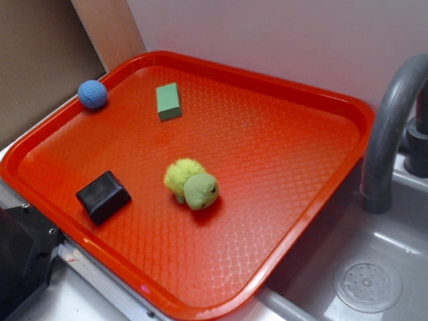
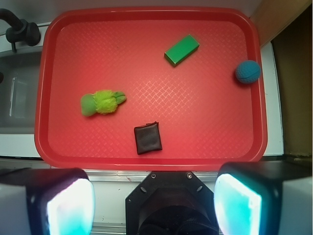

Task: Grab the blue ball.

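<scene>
The blue ball [image 1: 92, 94] is small, round and knitted. It rests against the rim near the middle of the far left side of the red tray [image 1: 267, 147]. In the wrist view the ball [image 2: 248, 71] sits at the right edge of the tray [image 2: 205, 127]. My gripper [image 2: 154, 205] is open and empty, with its two fingers wide apart at the bottom of the wrist view. It hangs high above and behind the tray's near edge, far from the ball. The gripper does not show in the exterior view.
On the tray lie a green block [image 1: 168, 101] [image 2: 181, 50], a yellow-green plush toy [image 1: 191, 183] [image 2: 101, 103] and a black block [image 1: 103, 196] [image 2: 147, 137]. A grey faucet [image 1: 391, 120] and a sink with a drain [image 1: 368, 286] are to the right. A wall stands behind the tray.
</scene>
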Controlling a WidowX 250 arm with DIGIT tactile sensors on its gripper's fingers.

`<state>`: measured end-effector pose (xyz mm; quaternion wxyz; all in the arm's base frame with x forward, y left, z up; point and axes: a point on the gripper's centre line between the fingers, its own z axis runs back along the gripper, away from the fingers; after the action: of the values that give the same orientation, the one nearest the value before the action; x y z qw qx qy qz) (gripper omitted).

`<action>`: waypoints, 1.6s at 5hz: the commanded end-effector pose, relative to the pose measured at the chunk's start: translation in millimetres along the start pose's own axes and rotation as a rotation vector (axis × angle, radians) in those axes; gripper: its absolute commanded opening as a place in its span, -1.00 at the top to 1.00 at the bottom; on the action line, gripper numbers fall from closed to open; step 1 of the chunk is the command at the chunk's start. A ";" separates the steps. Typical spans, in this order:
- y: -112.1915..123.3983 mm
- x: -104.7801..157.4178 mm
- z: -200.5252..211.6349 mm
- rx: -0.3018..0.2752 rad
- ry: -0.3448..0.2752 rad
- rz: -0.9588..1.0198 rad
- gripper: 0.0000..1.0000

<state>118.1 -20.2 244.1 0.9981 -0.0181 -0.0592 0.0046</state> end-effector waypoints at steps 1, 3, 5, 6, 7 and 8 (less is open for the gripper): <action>0.0 0.0 0.0 0.000 0.000 0.000 -1.00; 79.8 48.9 -76.5 -0.040 0.049 0.471 -1.00; 136.5 61.1 -138.5 0.038 -0.156 0.775 -1.00; 151.0 67.1 -148.6 0.096 -0.155 0.751 -1.00; 151.0 67.1 -148.6 0.096 -0.155 0.751 -1.00; 151.0 67.1 -148.6 0.096 -0.155 0.751 -1.00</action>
<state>203.6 111.6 84.6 0.9249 0.0038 -0.1024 0.3663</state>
